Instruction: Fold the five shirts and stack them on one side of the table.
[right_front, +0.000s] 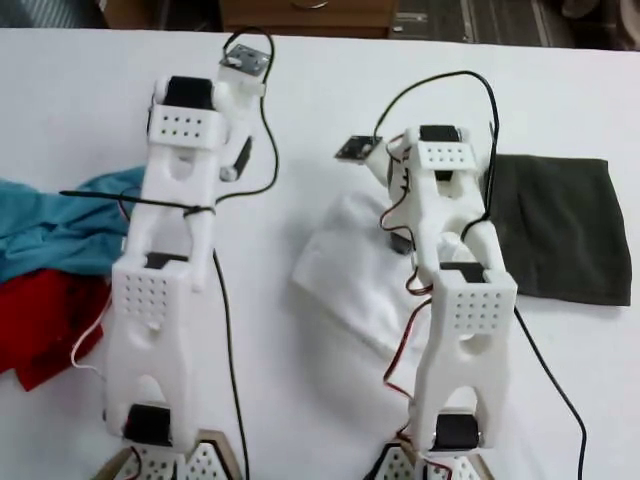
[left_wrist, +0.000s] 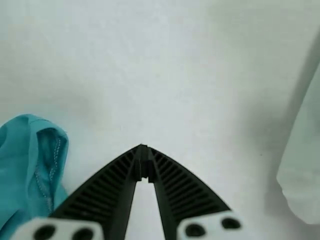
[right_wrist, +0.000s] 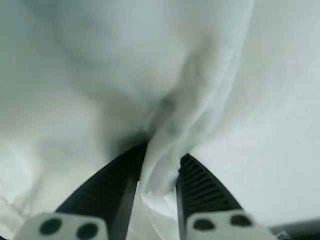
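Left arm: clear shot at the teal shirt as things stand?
Probably yes. The left gripper is shut and empty over bare table, with the teal shirt right beside it and nothing between. It must open first.

Your two arms were white printed plastic: left arm (right_front: 165, 290), right arm (right_front: 455, 300), each with perforated grid panels and black servo blocks at the joints. Black cables ran along both; thin red and white wires looped beside the lower links. A small dark board sat at each wrist. Your left gripper (left_wrist: 143, 170) and right gripper (right_wrist: 157, 172) had black ribbed fingers on white bases with dark round holes.
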